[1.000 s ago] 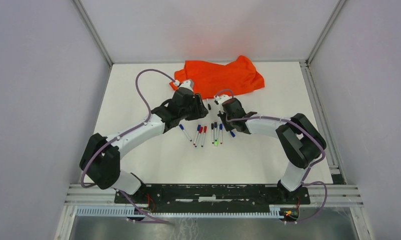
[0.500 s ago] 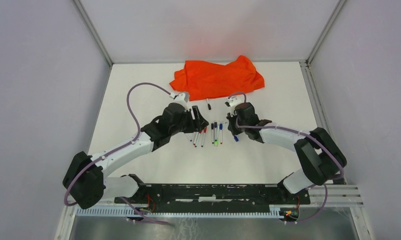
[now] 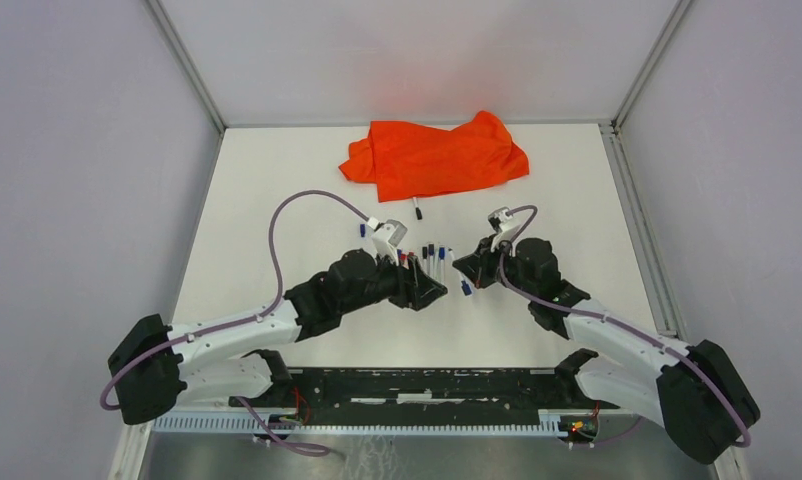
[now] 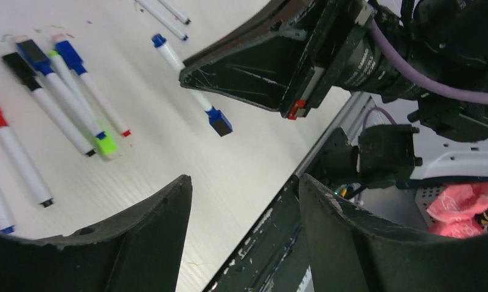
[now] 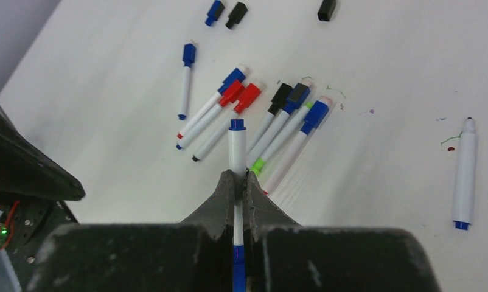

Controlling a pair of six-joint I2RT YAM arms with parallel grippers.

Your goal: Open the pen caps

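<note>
My right gripper is shut on a thin white pen, held above the table. That pen's blue cap hangs below the fingers, and it shows in the top view too, as does the right gripper. My left gripper is open and empty, close to the left of the right one, left gripper. Several capped pens lie in a row on the table, among them a red cap, a black cap and a blue cap. Two loose pen caps lie farther back: blue, black.
An orange cloth lies crumpled at the back of the white table. One uncapped white pen lies by another pen to the right, beside ink marks. The black base rail runs along the near edge.
The left arm drew back toward the near side. The right gripper closed on a blue-capped pen and lifted it. The left gripper opened wider.
</note>
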